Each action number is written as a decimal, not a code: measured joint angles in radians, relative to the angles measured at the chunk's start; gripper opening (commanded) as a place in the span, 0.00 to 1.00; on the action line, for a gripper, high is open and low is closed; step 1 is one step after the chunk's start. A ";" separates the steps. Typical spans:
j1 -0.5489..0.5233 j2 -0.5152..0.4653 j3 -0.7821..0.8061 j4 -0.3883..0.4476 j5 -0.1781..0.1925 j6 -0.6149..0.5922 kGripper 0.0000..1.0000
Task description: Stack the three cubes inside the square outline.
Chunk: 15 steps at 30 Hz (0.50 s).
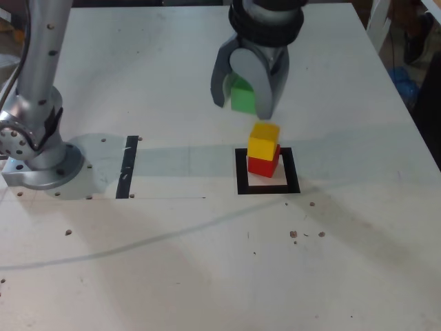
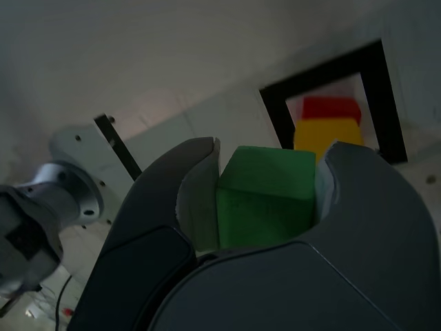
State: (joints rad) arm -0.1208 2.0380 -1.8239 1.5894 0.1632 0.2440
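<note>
My gripper [image 1: 242, 96] pinches the green cube [image 1: 242, 98] in the air, above and behind the yellow cube [image 1: 263, 141] that sits on the red cube [image 1: 262, 166] inside the square outline [image 1: 268, 188]. I think I must centre it over the yellow one and lower slowly before I release

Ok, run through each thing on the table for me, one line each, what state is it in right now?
Gripper: shut on the green cube, held in the air.
Green cube: clamped between the jaws, off the table, not yet on the stack.
Yellow cube: resting on the red cube, slightly askew.
Red cube: on the table inside the square outline, bottom of the stack.
Square outline: flat on the table, holding the two-cube stack.
</note>
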 measured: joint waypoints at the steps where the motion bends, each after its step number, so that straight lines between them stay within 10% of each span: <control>1: -0.007 0.003 -0.001 0.000 -0.005 -0.007 0.33; 15: -0.023 0.035 -0.012 -0.017 -0.027 -0.054 0.34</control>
State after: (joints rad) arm -0.1434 2.0734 -1.8360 1.5719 0.1359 0.1904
